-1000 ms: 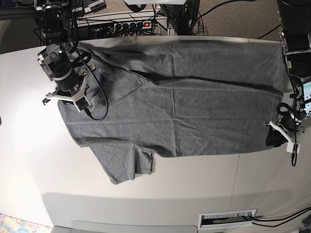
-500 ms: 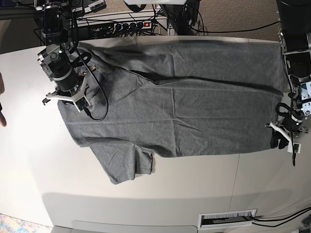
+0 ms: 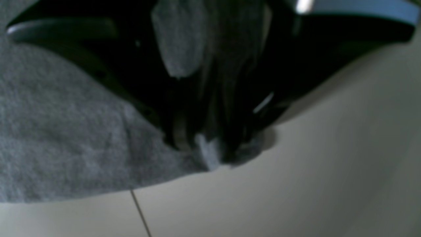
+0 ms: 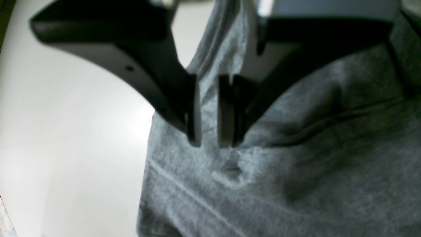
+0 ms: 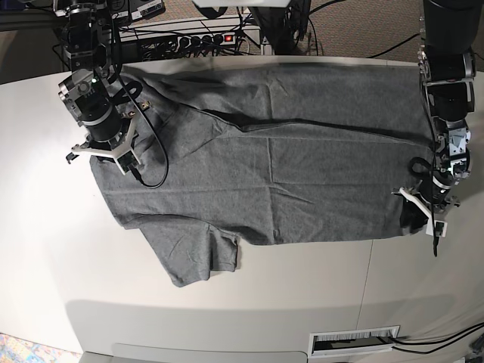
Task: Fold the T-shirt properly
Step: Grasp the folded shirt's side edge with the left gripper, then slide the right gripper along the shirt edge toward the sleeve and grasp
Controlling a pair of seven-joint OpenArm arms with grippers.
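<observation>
The grey T-shirt (image 5: 272, 162) lies spread flat across the white table (image 5: 45, 249), with one sleeve (image 5: 200, 257) pointing toward the front edge. My right gripper (image 5: 106, 155) sits at the shirt's left edge. In the right wrist view its fingers (image 4: 194, 112) stand nearly together with a ridge of the cloth (image 4: 296, 158) running up between them, and the cloth puckers just below the tips. My left gripper (image 5: 420, 213) is at the shirt's right front corner. In the left wrist view, grey cloth (image 3: 65, 138) fills the dark jaws, and the corner shows at the tips (image 3: 210, 154).
A power strip (image 5: 204, 38) and tangled cables lie behind the table's back edge. A slotted white panel (image 5: 354, 342) sits at the front right. A seam (image 5: 368, 272) runs across the tabletop. Bare table surrounds the shirt at the front and left.
My left gripper has moved leftward in the base view, drawing the shirt's right front corner inward with it. A hand seen briefly at the left edge is gone. The right arm has not moved.
</observation>
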